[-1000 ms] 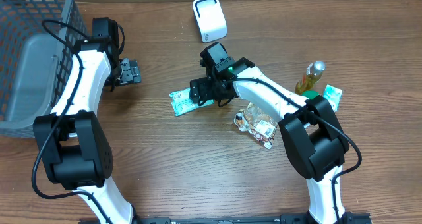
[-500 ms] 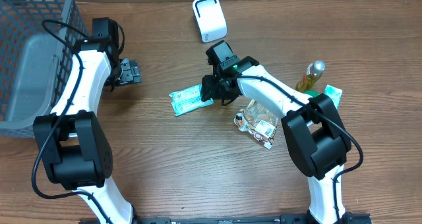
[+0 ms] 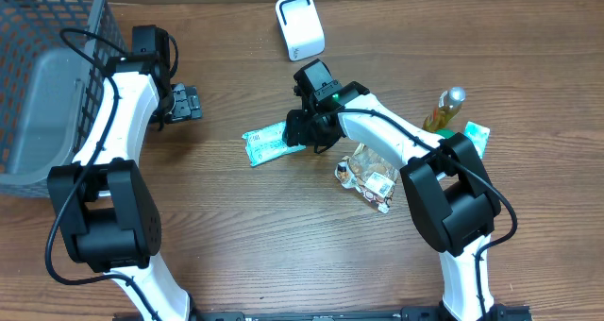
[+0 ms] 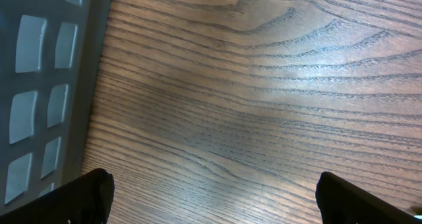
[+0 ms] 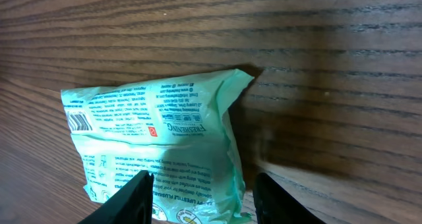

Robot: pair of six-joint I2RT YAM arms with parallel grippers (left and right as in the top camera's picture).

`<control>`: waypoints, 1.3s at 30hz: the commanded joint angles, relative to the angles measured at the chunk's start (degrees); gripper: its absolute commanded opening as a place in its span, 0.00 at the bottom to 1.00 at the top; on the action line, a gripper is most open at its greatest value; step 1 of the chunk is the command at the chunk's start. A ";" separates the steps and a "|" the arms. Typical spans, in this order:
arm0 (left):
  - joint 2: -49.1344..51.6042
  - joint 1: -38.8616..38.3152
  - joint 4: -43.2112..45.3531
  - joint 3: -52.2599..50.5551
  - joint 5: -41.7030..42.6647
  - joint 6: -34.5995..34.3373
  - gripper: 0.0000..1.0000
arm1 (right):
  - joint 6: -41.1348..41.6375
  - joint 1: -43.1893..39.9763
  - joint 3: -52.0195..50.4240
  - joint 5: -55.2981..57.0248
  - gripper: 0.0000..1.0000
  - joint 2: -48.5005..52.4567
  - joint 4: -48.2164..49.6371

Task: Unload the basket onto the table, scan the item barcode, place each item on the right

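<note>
- The right tool (image 5: 204,199) is down at one end of the green packet (image 5: 158,128). One finger (image 5: 136,196) shows against the packet's printed face and the other sits just off its edge. The jaws are partly drawn in, but I cannot tell from this angle whether they actually pinch it.
- The packet lies on the wooden bench (image 3: 283,255) near its middle, printed side up (a small barcode (image 5: 79,122) sits at one corner).
- A white scanner (image 3: 300,25) stands apart from it, towards the far edge.
- To the right lie a crinkly clear bag (image 3: 368,175), a bottle (image 3: 444,111) and a second green packet (image 3: 475,137).
- The left tool (image 4: 221,201) is spread wide and grasps nothing, above bare wood just beside the grey basket (image 4: 39,85).
</note>
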 commanded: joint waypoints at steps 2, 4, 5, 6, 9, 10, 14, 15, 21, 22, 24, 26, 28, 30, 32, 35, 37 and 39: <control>0.17 0.59 0.09 0.87 -0.76 1.03 1.00 | 0.22 0.17 -0.39 -0.46 0.47 0.83 0.57; 0.17 0.59 0.09 0.87 -0.76 1.03 1.00 | 0.22 0.17 -0.39 -0.46 0.47 0.83 0.66; 0.17 0.59 0.09 0.87 -0.76 1.03 1.00 | 0.22 0.17 -0.39 -0.46 0.47 0.83 0.66; 0.17 0.59 0.09 0.87 -0.76 1.03 0.99 | 0.22 0.17 -0.39 -0.46 0.47 0.83 0.66; 0.17 0.59 0.09 0.87 -0.76 1.03 1.00 | 0.22 0.17 -0.39 -0.46 0.47 0.83 0.63; 0.17 0.59 0.09 0.87 -0.76 1.03 0.99 | 0.22 0.17 -0.39 -0.46 0.47 0.83 0.63; 0.17 0.59 0.09 0.87 -0.76 1.03 1.00 | 0.22 0.17 -0.39 -0.46 0.47 0.83 0.63; 0.17 0.59 0.09 0.87 -0.76 1.03 1.00 | 0.22 0.24 -0.39 -0.44 0.47 0.85 0.66; 0.17 0.57 0.09 0.87 -0.76 1.03 1.00 | 0.24 1.05 -0.39 1.73 0.47 1.66 0.66; 0.17 0.57 0.09 0.87 -0.76 1.03 1.00 | 0.22 1.20 -0.39 1.73 0.47 1.92 0.66; 0.17 0.57 0.09 0.87 -0.76 1.03 1.00 | 0.22 1.31 -0.39 1.73 0.47 2.89 0.66; 0.17 0.59 0.09 0.87 -0.76 1.03 1.00 | 0.22 1.31 -0.39 1.73 0.45 4.20 0.70; 0.17 0.59 0.09 0.87 -0.76 1.03 1.00 | 0.22 1.29 -0.39 1.73 0.38 5.51 0.72; 0.17 0.57 0.09 0.87 -0.76 1.03 1.00 | 0.22 1.31 -0.39 1.70 0.30 6.34 0.59; 0.17 0.57 0.09 0.87 -0.76 1.03 0.99 | 0.22 1.29 -0.37 1.70 0.26 6.38 0.17; 0.17 0.57 0.09 0.87 -0.76 1.03 1.00 | 0.20 0.76 0.39 1.66 0.22 5.20 -0.96; 0.17 0.59 0.09 0.87 -0.76 1.03 1.00 | 0.17 0.13 1.27 1.68 0.20 4.02 -1.81; 0.17 0.59 0.09 0.87 -0.76 1.03 1.00 | 0.15 -0.96 2.12 1.64 0.14 1.44 -2.21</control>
